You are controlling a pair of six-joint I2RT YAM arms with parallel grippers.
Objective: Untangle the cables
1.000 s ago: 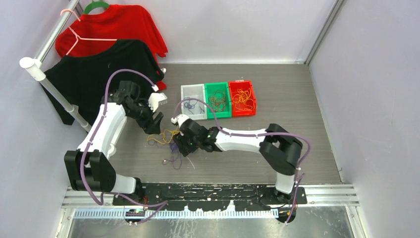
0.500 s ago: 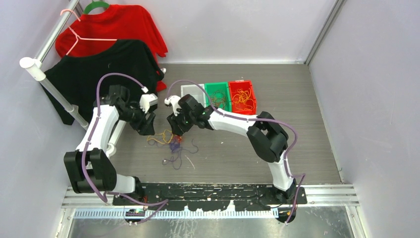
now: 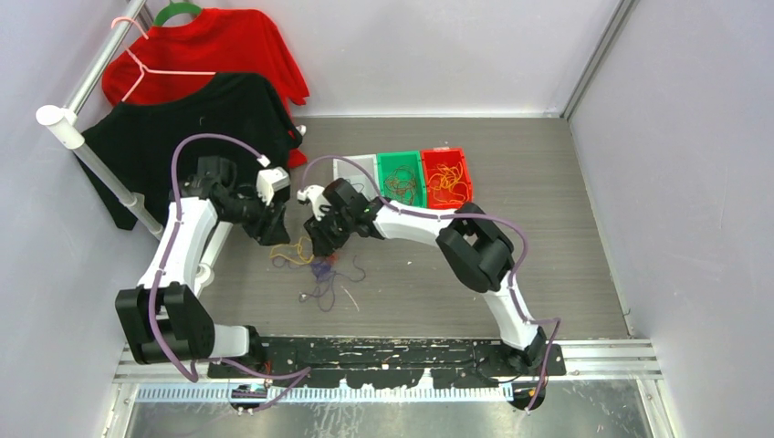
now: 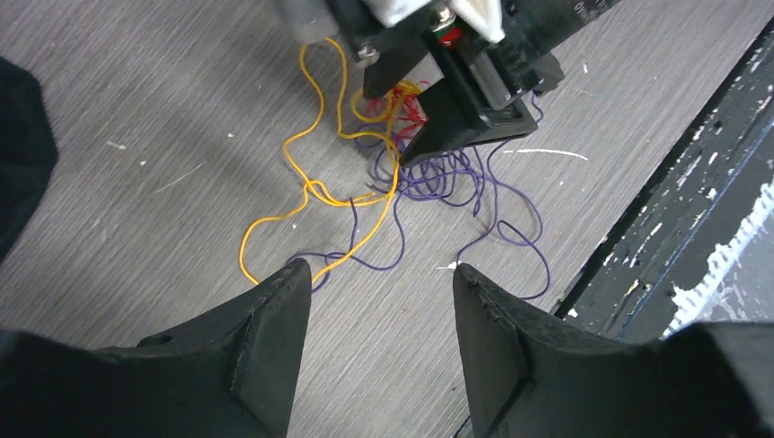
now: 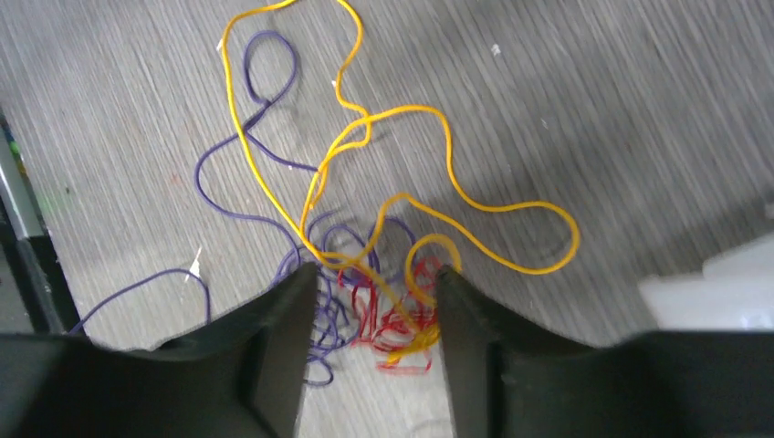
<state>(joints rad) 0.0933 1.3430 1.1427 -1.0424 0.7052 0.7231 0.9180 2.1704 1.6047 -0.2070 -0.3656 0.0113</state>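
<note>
Straddling cables [image 5: 392, 330], right tool [image 5: 376, 274]; hidden overhead.

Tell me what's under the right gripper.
Under the right gripper lies the tangle's knot: red, orange and purple cables crossing on the table. Where strands pass beneath the black fingers is hidden.

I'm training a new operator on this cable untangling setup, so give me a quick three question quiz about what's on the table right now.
1. True or false: the left gripper is clamped on one of the cables.
2. In the top view, which bin sits farthest right? A clear, B green, C red.
3. Fill in: the cables under the right gripper are orange, purple and ____.
Key: 1 false, its jaws stand open and empty. 2 C, the red bin. 3 red.
</note>
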